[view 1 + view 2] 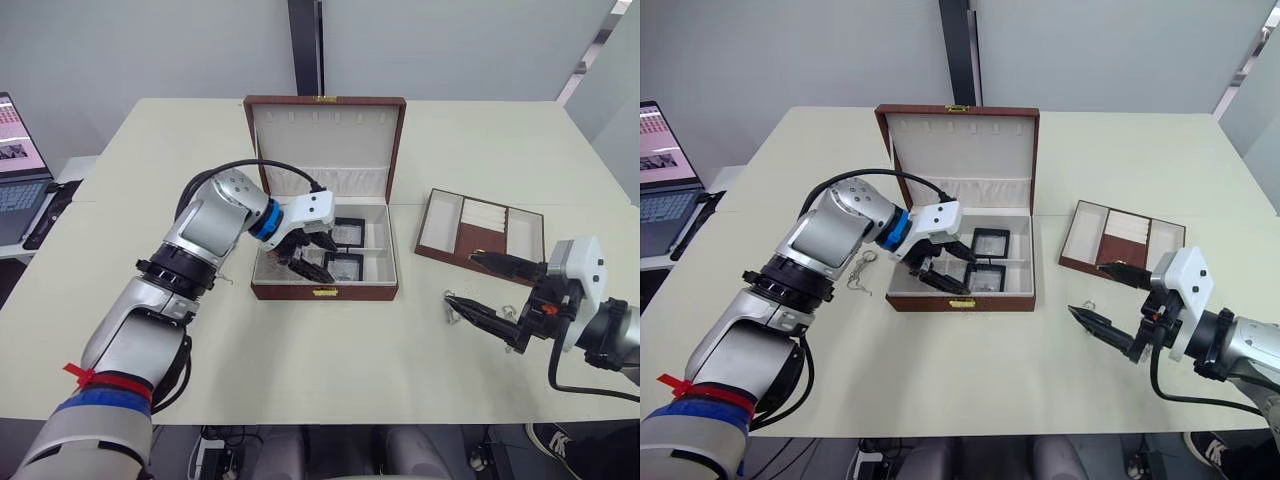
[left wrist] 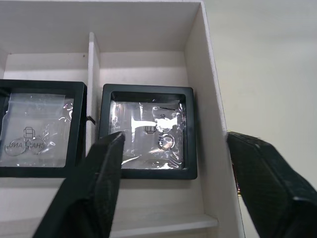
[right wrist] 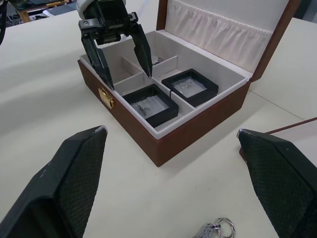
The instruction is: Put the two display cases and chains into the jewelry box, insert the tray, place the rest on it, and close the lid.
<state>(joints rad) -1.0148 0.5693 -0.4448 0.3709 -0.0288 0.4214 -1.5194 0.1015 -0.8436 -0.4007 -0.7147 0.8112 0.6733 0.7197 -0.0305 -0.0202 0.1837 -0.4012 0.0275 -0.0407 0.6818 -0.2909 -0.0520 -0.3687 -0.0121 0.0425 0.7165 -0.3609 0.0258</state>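
The brown wooden jewelry box (image 1: 325, 290) with its cream lining stands open near the middle of the pale table (image 1: 300, 370), its lid (image 1: 325, 140) upright toward the far edge. Two black square display cases with clear windows lie flat inside it, in neighbouring compartments on the box's right half: the far display case (image 1: 349, 231) and the near display case (image 1: 345, 266), parted by a low cream divider.

The left gripper (image 1: 310, 255) hangs over the box's left half, its two black fingers spread wide and holding nothing; in the right wrist view its fingertips (image 3: 147, 69) point down into the box just above the dividers, clear of both cases.

A brown compartmented tray (image 1: 480, 236) with cream and brown sections lies on the table toward the right edge, apart from the box.

The right gripper (image 1: 490, 292) is well above the table near the front right corner, beside the tray's near edge, fingers open and empty. A silver chain (image 1: 455, 305) with rings lies on the table below its fingers. A second silver chain (image 1: 864, 270) lies on the table beside the box's left wall.

A laptop (image 1: 18, 165) sits on a separate surface past the table's left edge.
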